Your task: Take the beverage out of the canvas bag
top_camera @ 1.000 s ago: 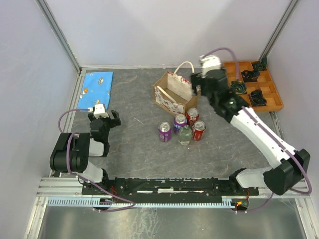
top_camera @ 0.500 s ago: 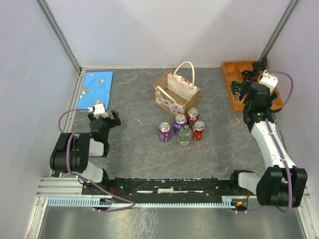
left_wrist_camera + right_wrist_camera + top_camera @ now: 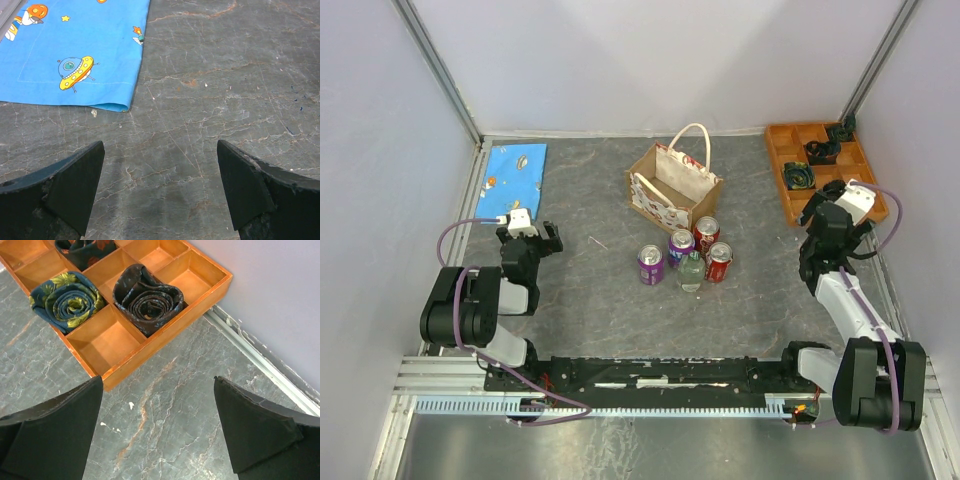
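The canvas bag (image 3: 674, 189), tan with cream looped handles and a red-printed white panel, stands open at the table's middle. Its brown inside shows no drink from above. Several beverages stand in a cluster just in front of it: a purple can (image 3: 650, 265), a blue-purple can (image 3: 680, 244), two red cans (image 3: 706, 232) and a clear bottle (image 3: 692, 271). My right gripper (image 3: 830, 210) (image 3: 159, 425) is open and empty, low at the right beside the orange tray. My left gripper (image 3: 546, 239) (image 3: 160, 190) is open and empty at the left, over bare table.
An orange compartment tray (image 3: 792, 205) (image 3: 150, 347) with rolled dark cloths sits at the back right, its near corner just ahead of my right fingers. A blue printed cloth (image 3: 515, 171) (image 3: 75, 50) lies at the back left. A metal rail (image 3: 260, 357) runs along the right wall.
My right arm has swung away from the bag to the right and pulled back beside the orange tray, empty. The left arm, bag and drinks have not moved.
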{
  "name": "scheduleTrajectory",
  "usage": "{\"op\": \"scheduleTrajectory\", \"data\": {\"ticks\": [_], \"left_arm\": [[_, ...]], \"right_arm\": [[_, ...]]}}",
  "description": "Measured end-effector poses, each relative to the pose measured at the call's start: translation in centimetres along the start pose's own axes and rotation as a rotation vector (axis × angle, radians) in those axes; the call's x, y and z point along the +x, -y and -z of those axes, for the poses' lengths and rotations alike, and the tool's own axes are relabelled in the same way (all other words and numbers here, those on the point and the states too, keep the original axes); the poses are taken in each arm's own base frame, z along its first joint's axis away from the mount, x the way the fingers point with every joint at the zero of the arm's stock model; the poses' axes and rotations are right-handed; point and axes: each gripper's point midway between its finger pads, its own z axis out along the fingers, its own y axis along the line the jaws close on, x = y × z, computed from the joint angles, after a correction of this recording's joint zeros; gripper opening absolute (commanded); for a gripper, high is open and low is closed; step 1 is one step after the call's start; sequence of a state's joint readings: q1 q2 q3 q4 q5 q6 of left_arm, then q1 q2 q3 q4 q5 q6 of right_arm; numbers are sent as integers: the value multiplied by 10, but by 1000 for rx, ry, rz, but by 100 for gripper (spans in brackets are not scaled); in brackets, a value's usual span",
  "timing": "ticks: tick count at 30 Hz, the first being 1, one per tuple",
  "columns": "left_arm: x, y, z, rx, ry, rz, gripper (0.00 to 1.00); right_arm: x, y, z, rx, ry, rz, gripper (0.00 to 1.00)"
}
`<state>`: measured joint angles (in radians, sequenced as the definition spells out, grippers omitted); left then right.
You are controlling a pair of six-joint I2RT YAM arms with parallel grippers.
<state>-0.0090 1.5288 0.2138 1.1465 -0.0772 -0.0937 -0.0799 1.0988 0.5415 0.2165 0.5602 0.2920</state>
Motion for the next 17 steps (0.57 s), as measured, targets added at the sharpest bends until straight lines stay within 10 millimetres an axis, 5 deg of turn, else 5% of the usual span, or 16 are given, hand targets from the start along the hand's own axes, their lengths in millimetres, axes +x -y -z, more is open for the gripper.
{"op": "scheduleTrajectory", "data": {"ticks": [17], "left_arm": [[0,1,0,3,0,-9,99]], "right_arm": [[-8,8,-4,51,45,-35,99]]}}
